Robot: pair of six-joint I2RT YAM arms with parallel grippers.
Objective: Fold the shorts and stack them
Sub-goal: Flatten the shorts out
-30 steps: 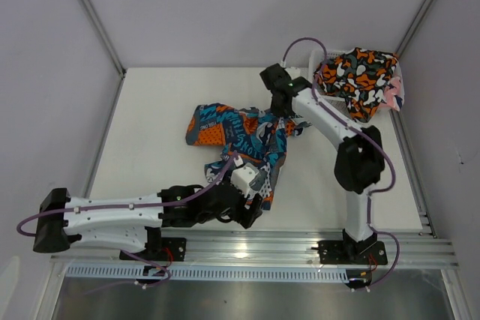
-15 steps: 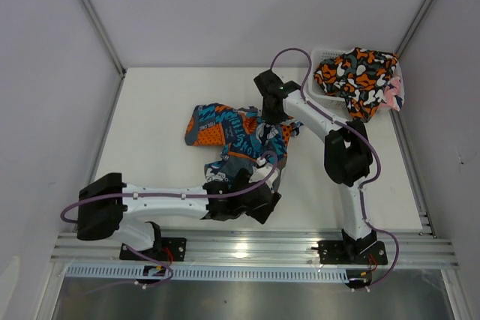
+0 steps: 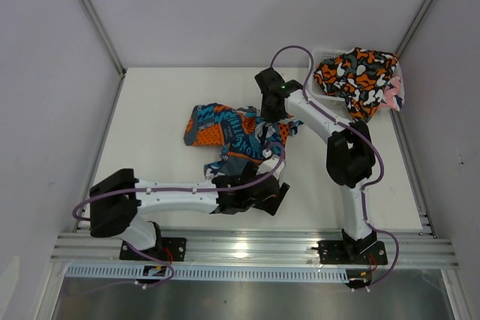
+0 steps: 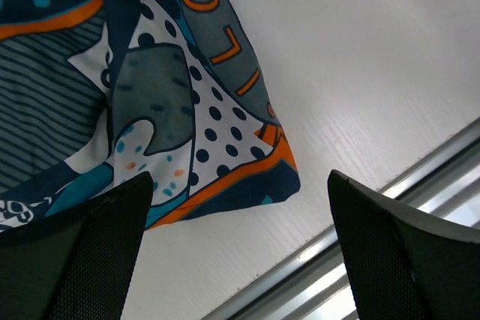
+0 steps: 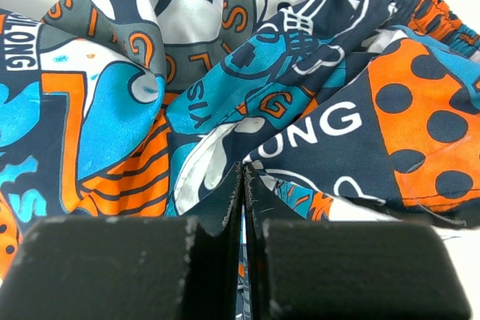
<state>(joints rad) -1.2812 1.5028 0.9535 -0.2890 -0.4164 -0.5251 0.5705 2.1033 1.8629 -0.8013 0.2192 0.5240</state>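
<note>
On the near side of the blue-teal-orange shorts (image 3: 229, 134), my left claw (image 3: 276, 194) has swung clear of their hem and now gapes fully wide, holding nothing. At their far edge my right claw (image 5: 244, 177) stays pinched on the fabric. Beyond them, the camouflage shorts (image 3: 356, 76) lie heaped in the basket (image 3: 319, 56).

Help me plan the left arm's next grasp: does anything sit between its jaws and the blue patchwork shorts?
Nothing visible does. In the left wrist view, the corner of the blue patchwork shorts shows directly between the open jaws of the left gripper, with only bare table beside it.
</note>
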